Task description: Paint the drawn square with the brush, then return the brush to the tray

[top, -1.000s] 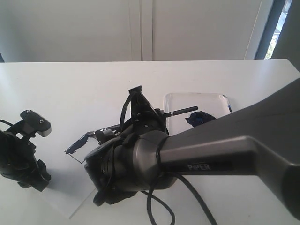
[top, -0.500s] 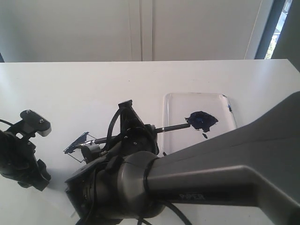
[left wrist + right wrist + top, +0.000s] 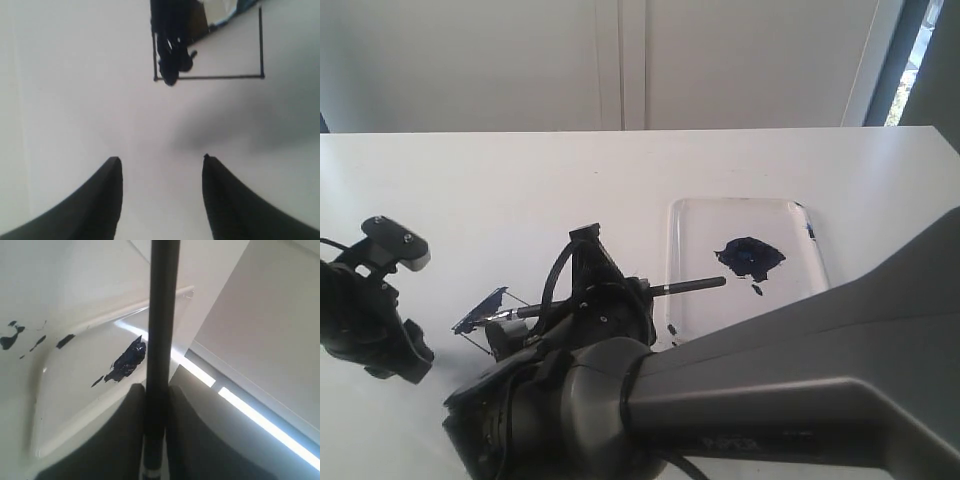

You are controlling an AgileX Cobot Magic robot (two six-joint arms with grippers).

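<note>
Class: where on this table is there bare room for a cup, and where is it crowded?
Bare: the far strip of table between the tray and the wall, and the far left corner beyond the left gripper. Crowded: around the drawn square, where the right gripper holds the brush.

White table w/ clear tray & paper sheet on it.

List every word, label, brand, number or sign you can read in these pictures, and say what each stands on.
"PIPER", on the right arm; no other readable text shows in any view, not on the left gripper, the tray or the brush.
</note>
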